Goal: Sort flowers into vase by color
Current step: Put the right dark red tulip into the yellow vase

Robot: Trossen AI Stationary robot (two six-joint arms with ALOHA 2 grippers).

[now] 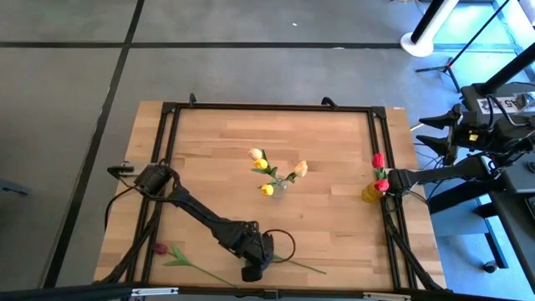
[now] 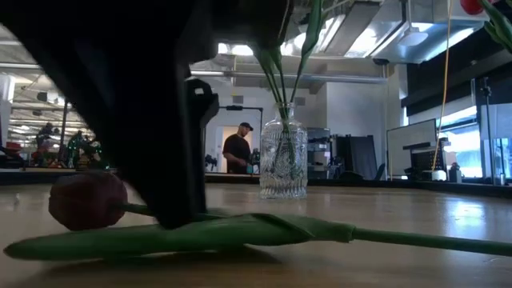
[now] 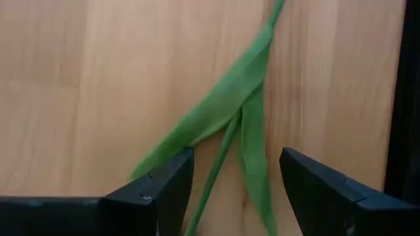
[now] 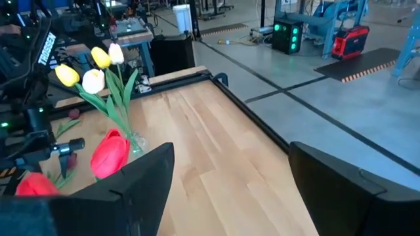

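A dark maroon tulip [image 1: 159, 248] lies flat by the table's near edge, its stem and leaves [image 3: 220, 131] running toward the right; the low view shows its head [image 2: 88, 200] and leaf [image 2: 240, 232]. My left gripper [image 3: 236, 180] [image 1: 253, 269] is low over it and open, one finger on each side of the stem. A clear glass vase [image 1: 277, 189] [image 2: 282, 164] at mid-table holds yellow and peach tulips [image 1: 261, 163]. A yellow vase [image 1: 370, 194] at the right edge holds red tulips [image 1: 379, 160] [image 4: 108, 154]. My right gripper [image 1: 389, 180] [image 4: 230, 190] is open high up, past the table's right edge.
A black frame [image 1: 267, 107] runs round the wooden table top. A black cable loop [image 1: 284, 242] lies beside the left gripper. Bare wood lies between the two vases and along the far side. A person [image 2: 238, 148] stands in the room behind the table.
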